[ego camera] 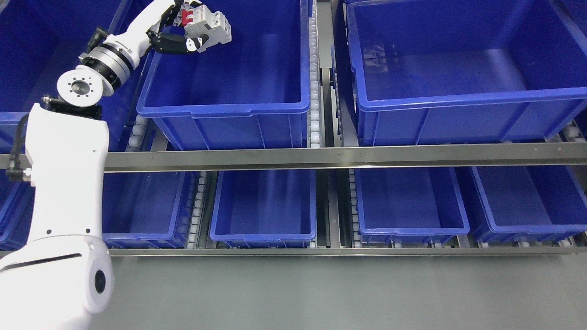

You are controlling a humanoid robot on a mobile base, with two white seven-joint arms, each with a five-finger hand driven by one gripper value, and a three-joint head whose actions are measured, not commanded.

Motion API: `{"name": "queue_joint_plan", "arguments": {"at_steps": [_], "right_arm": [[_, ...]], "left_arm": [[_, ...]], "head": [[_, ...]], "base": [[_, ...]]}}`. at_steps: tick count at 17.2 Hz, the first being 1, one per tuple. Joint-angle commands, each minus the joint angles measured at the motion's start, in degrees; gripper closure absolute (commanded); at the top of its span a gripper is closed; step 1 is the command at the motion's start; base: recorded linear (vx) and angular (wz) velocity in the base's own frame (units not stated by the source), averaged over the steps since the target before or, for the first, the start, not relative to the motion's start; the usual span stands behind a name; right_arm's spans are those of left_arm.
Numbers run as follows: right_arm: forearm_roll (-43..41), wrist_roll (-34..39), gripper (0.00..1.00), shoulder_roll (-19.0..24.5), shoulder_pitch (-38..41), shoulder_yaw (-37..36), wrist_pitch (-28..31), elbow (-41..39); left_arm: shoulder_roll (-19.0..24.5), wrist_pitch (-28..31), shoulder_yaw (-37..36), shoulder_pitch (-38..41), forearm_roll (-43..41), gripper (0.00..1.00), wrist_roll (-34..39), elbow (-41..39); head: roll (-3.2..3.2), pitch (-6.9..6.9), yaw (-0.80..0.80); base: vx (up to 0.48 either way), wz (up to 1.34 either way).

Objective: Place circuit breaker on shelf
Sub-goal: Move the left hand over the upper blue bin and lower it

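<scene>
My left arm comes up from the lower left and reaches to the top of the picture. My left hand (190,32) is shut on a grey circuit breaker (208,26) with a red switch. It holds the breaker in the air over the far left part of the upper left blue bin (220,107) on the shelf. The bin's inside shows nothing in it. My right arm is not in view.
A second large blue bin (463,98) stands on the upper shelf at the right. A steel rail (348,156) runs across the front of that shelf. Several smaller blue bins (263,236) stand on the lower shelf. White roller tracks (314,82) run between the bins.
</scene>
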Motion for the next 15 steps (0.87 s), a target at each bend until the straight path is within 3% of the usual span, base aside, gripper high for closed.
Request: {"name": "queue_joint_plan", "arguments": {"at_steps": [1,6,15], "right_arm": [[0.01,0.05,0.00,-1.00,0.00,1.14,2.01,0.01],[0.01,0.05,0.00,-1.00,0.00,1.14,2.01,0.01],[-0.08,-0.04,0.00,-1.00,0.00,1.14,2.01,0.01]], "left_arm": [[1.75,0.28,-2.93,-0.75,-0.14,0.83,1.20,4.94],[2.02,0.28,-2.85,-2.60,-0.06,0.83,4.99,9.59],[1.66,0.20,-2.94,-4.01,-0.06,0.83,5.26,11.97]], "head": [[0.00,0.00,0.00],[0.00,0.00,0.00],[0.00,0.00,0.00]], "base": [[0.000,0.00],[0.000,0.00],[0.015,-0.02]]}}
